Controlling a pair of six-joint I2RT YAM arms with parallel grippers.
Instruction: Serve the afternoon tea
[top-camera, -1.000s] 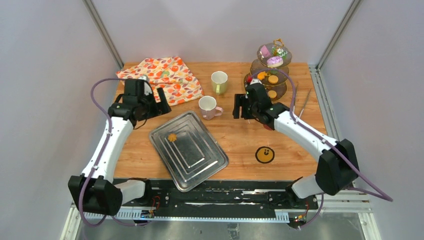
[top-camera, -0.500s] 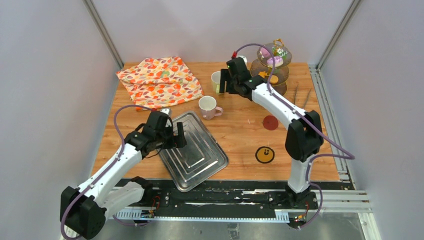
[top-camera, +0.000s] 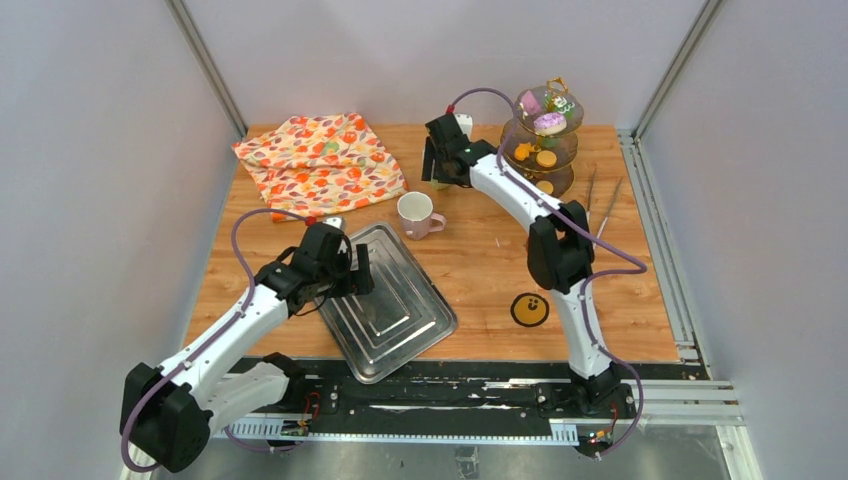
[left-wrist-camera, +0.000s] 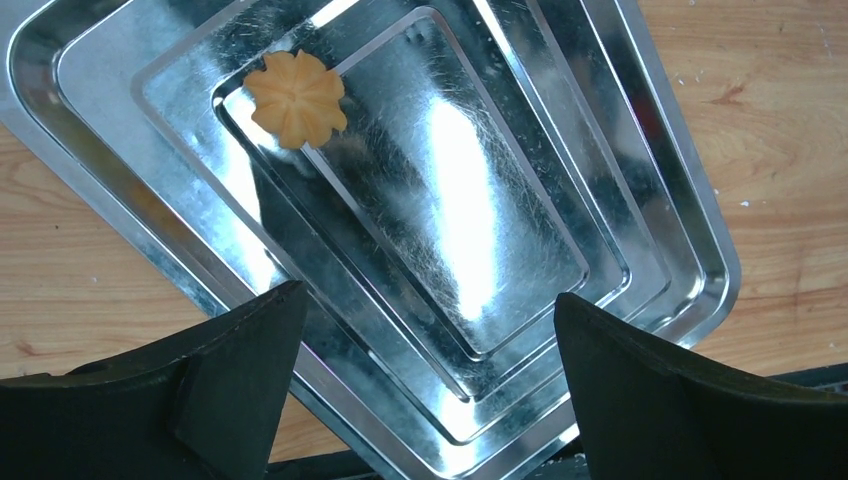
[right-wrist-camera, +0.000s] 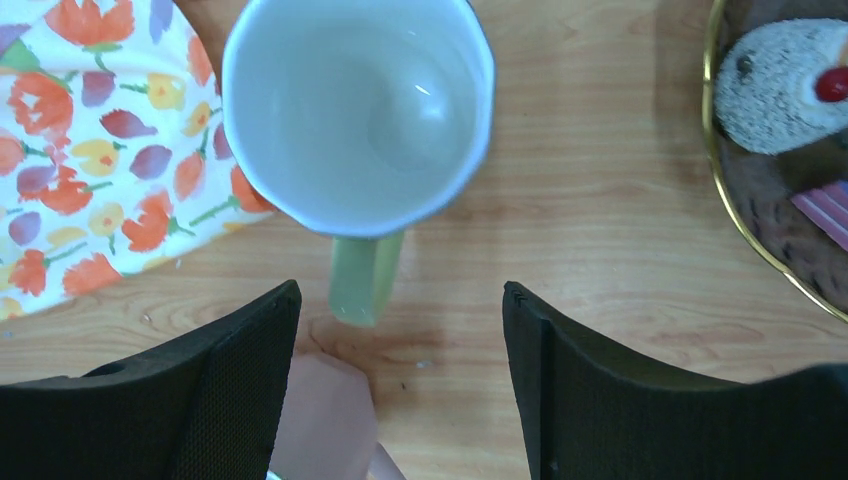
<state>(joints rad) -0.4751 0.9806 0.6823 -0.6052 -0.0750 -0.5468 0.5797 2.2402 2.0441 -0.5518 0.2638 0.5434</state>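
Afternoon tea is split across the table. Most pastries sit on the tiered stand at the far right corner, the pink-iced donut on top and orange cookies a tier below. One orange cookie lies alone in the inner well of the metal tray. The tray rests skewed near my bases, within reach of both arms, so I judge it to be the serving surface and the task barely begun.

My left end effector hangs over the tray with its fingers spread wide and nothing between them. The cookie lies well ahead of them.

My right end effector reaches to the far side, low over the pale-green mug, and it too is wide apart and empty. The mug stands upright, its rim overlapping the edge of the floral cloth in my wrist view. Its handle points back into the gap between my fingers. That is why I am lined up this way: I judge the handle or the near wall the easiest place to close on. The pink mug stands just beside the tray's far corner, and the tongs lie right of the stand
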